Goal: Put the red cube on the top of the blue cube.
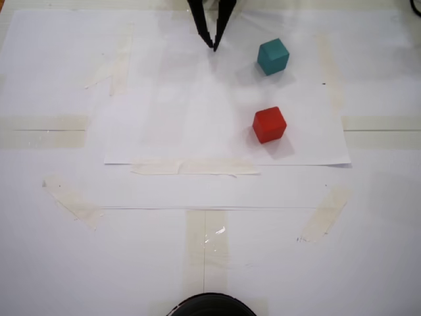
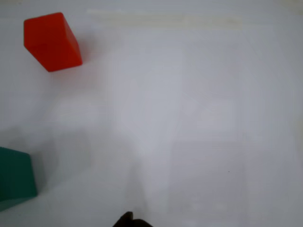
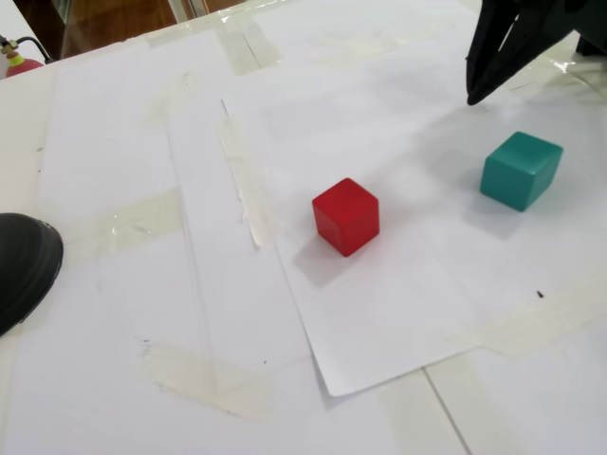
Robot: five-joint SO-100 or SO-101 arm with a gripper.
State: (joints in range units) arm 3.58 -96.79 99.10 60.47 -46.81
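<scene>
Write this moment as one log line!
gripper: shut, empty, hovering | red cube: on paper, untouched | blue cube: apart, nothing on top

Red cube (image 1: 270, 124) below blue cube (image 1: 273, 56) (apart).

- White paper (image 1: 197, 99) covers the table.
- Strips of tape (image 1: 191, 168) hold it down.
- A round black thing (image 1: 210, 306) sits at 6 o'clock in a fixed view.

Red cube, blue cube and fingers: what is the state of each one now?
red cube: resting on the paper, free, nothing on it.
blue cube: resting on the paper, apart from the red cube, top bare.
gripper: fingers closed at the tips, holding nothing, beside the blue cube.
</scene>
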